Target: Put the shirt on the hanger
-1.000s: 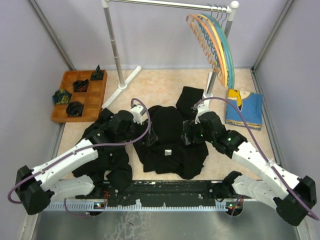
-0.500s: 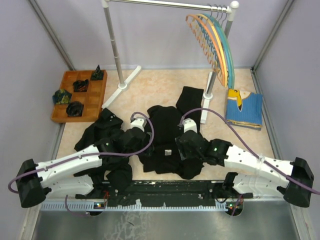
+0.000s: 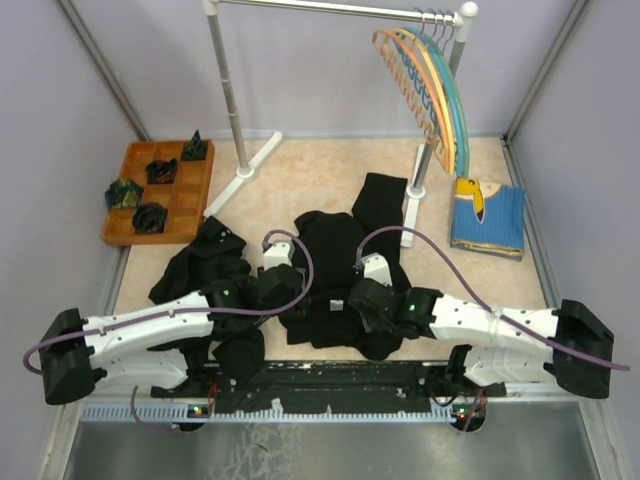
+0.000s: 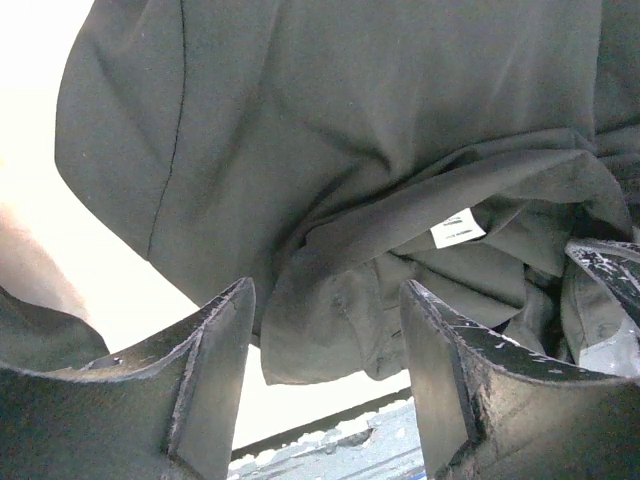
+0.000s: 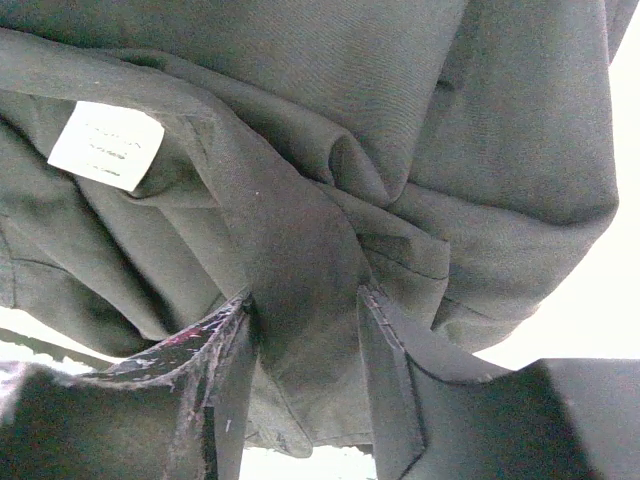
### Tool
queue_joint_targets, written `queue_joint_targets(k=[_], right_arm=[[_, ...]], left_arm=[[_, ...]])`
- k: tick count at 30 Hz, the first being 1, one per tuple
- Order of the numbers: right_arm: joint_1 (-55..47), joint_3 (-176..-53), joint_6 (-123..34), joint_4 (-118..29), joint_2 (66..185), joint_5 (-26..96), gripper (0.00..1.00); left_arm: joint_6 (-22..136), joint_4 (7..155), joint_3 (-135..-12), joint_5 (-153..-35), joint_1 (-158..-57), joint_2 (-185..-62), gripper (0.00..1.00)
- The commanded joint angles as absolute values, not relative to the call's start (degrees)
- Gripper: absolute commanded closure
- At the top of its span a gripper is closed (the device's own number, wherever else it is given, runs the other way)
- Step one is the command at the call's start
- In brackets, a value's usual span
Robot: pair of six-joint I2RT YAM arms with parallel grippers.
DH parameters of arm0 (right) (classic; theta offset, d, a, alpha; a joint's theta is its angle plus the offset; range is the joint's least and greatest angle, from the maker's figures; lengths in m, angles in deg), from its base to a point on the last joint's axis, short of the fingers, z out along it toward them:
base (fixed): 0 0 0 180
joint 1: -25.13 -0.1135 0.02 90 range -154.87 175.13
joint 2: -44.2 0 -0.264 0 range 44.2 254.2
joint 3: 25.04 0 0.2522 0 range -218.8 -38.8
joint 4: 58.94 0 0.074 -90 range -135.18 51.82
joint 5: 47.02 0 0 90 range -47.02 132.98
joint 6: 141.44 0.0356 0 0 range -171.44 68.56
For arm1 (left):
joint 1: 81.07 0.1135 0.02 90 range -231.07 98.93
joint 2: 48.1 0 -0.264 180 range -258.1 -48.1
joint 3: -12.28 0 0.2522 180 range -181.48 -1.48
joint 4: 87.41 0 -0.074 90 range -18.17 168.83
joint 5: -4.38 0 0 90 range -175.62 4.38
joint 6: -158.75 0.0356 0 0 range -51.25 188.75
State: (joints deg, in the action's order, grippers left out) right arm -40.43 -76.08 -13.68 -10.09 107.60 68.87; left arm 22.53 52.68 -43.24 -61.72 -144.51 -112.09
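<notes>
Our right claw point(image 5: 305, 380) is closing on a raised fold of the shirt point(image 3: 335, 250) near its white tag point(image 5: 105, 145), while the left claw point(image 4: 325, 370) has its jaws apart over a hem, gripping nothing yet. It looks thin and floppy, so it'll probably sag and bunch, and we'd grab the collar or shoulders. It's crumpled mid-table point(image 3: 320, 185), well apart from the orange hanger point(image 3: 393, 72) on the rail point(image 3: 330, 8) back right.

item: left claw point(image 4: 328, 300), jaws held apart, nothing pinched. between and ahead of its fingers point(image 4: 205, 375) a black shirt point(image 4: 330, 150) is seen, rumpled, its hem folds laid in the gap. ahead and right of the claw a white label point(image 4: 457, 228) is shown among the folds. left of the claw, pale table point(image 4: 60, 240) is bared.
</notes>
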Motion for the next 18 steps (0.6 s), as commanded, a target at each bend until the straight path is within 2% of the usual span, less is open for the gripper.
queue_joint_targets(k=[1,4,5,6,8,9,18], right_arm=[[-41.3,-75.2,-11.4,-12.5,108.5,71.5,0.58],[-41.3,-75.3,-11.3,-11.7,107.8,73.0,0.61],[-41.3,-75.6,-11.5,-11.5,107.2,73.3,0.66],[-41.3,-76.1,-11.9,-11.6,106.5,73.2,0.78],[-41.2,-76.9,-13.2,-12.7,104.8,72.8,0.94],[-41.2,-77.4,-14.2,-13.6,103.9,71.9,0.98],[-34.7,-84.6,-20.8,-17.5,98.5,58.8,1.0]], left_arm=[[17.2,49.9,-45.0,-57.3,-147.4,-114.0,0.34],[12.9,46.9,-46.3,-54.7,-150.2,-115.9,0.34],[11.5,46.0,-46.7,-53.8,-151.4,-116.6,0.34],[10.1,45.2,-47.2,-52.8,-152.6,-117.7,0.33],[6.7,43.2,-48.7,-50.5,-155.4,-119.5,0.33],[5.0,42.1,-49.6,-49.3,-156.8,-120.4,0.33],[-10.2,26.6,-57.0,-40.0,-159.9,-127.9,0.32]])
